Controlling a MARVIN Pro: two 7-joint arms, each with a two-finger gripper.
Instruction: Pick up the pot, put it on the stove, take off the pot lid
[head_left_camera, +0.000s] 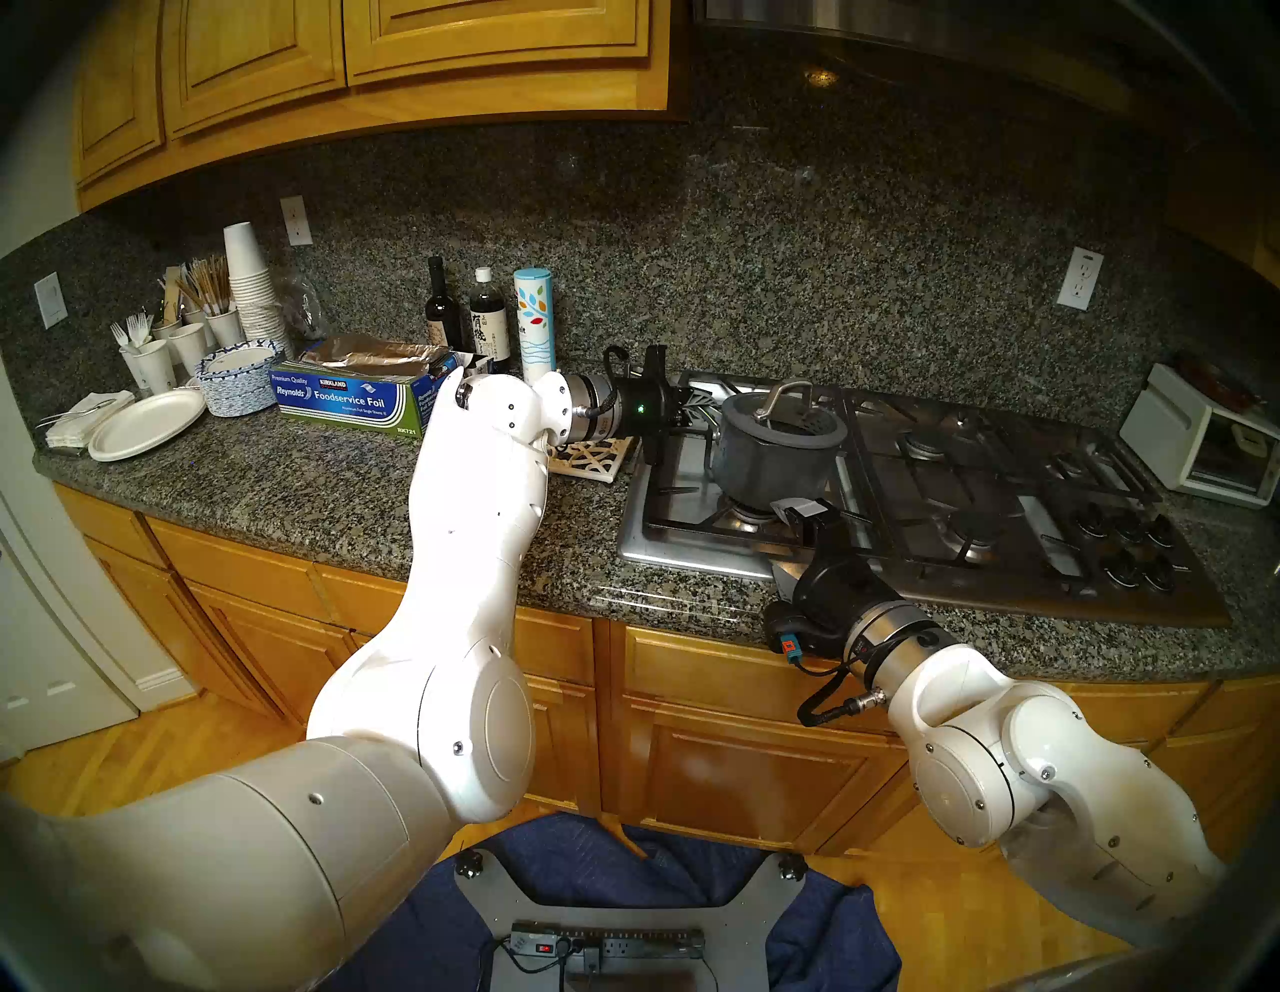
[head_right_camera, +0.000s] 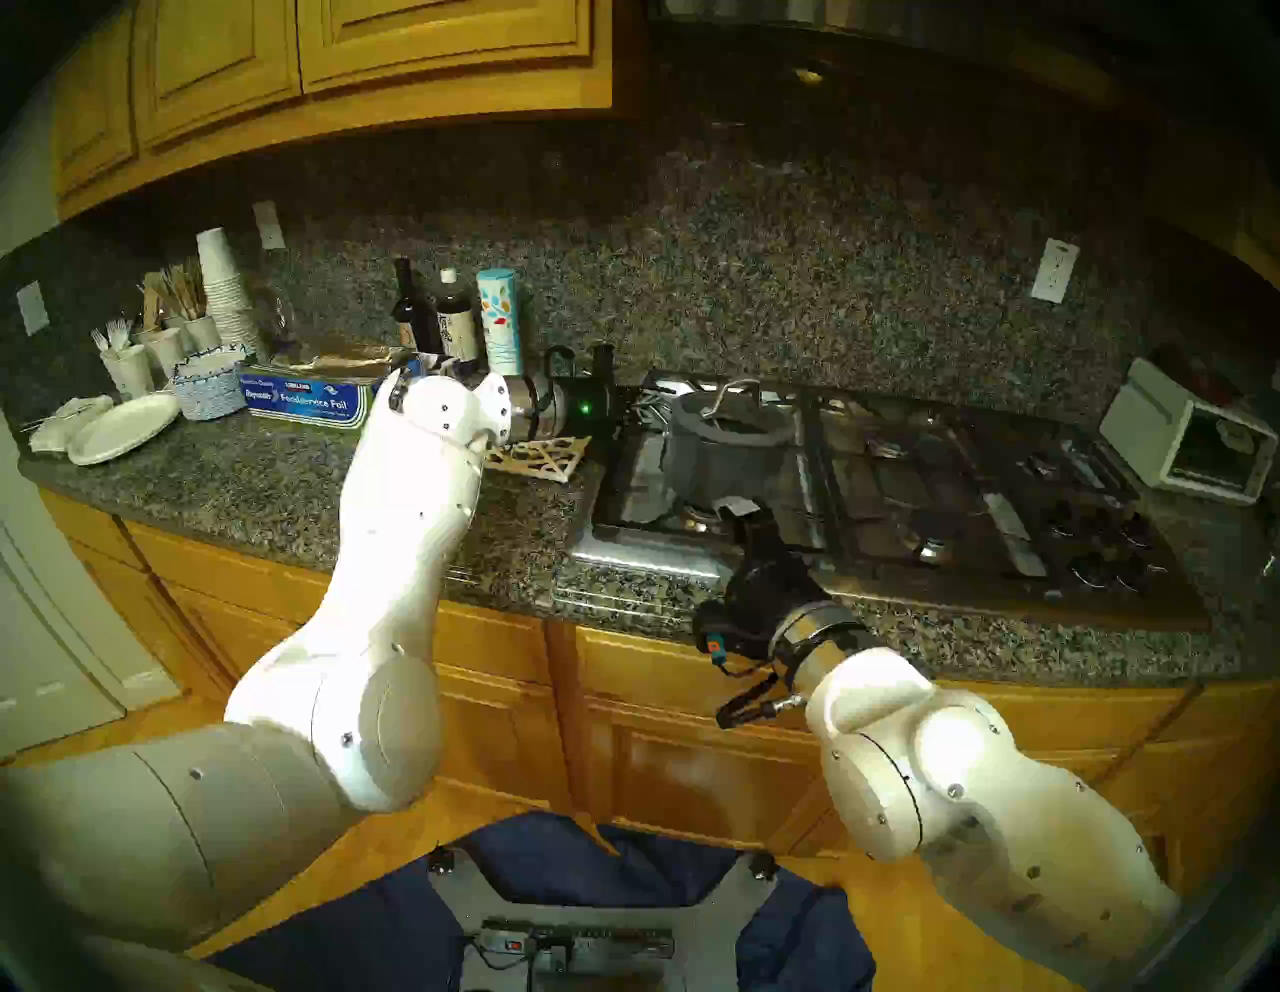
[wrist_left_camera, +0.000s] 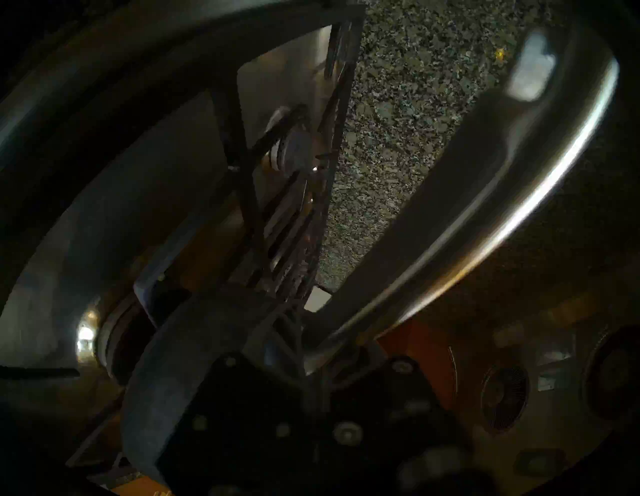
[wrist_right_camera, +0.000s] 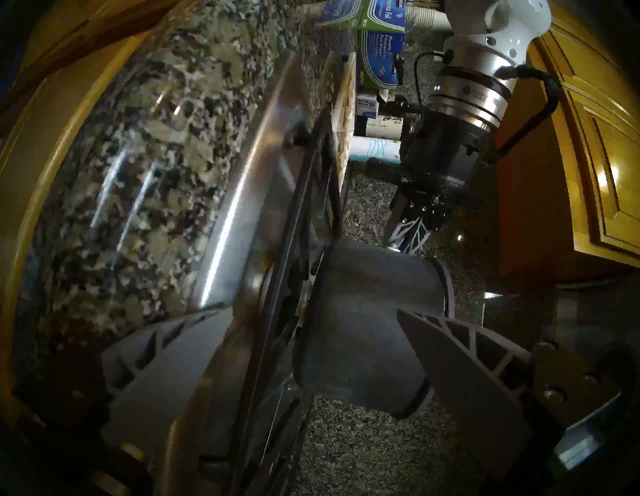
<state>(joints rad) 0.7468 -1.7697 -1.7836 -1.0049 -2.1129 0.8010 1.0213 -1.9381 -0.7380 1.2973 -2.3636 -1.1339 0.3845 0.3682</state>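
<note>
pot held over the stove, lid on

the left gripper (head_left_camera: 682, 415) is clenched on the handle of the pot (head_left_camera: 772, 461), so the pot stays level over the near-left burner of the stove (head_left_camera: 983, 499); whether it touches the grate i cannot tell. the lid (head_left_camera: 796, 424) sits on top. the right gripper (head_left_camera: 807, 516), jaws released, waits just near the pot. one pot, one lid, two bottles (head_left_camera: 488, 319) far left.

- pot (head_left_camera: 765, 461): dark grey, matte
- lid (head_left_camera: 786, 420): grey rim, silver loop handle
- stove (head_left_camera: 983, 499): steel with black grates and black knobs
- counter (head_left_camera: 291, 485): speckled grey-black granite
- foil box (head_left_camera: 350, 402): blue, green end, white lettering
- canister (head_left_camera: 535, 325): white, with orange, green and blue leaves
- cabinets (head_left_camera: 388, 48): honey-coloured wood
- arms (head_left_camera: 478, 526): glossy white
</note>
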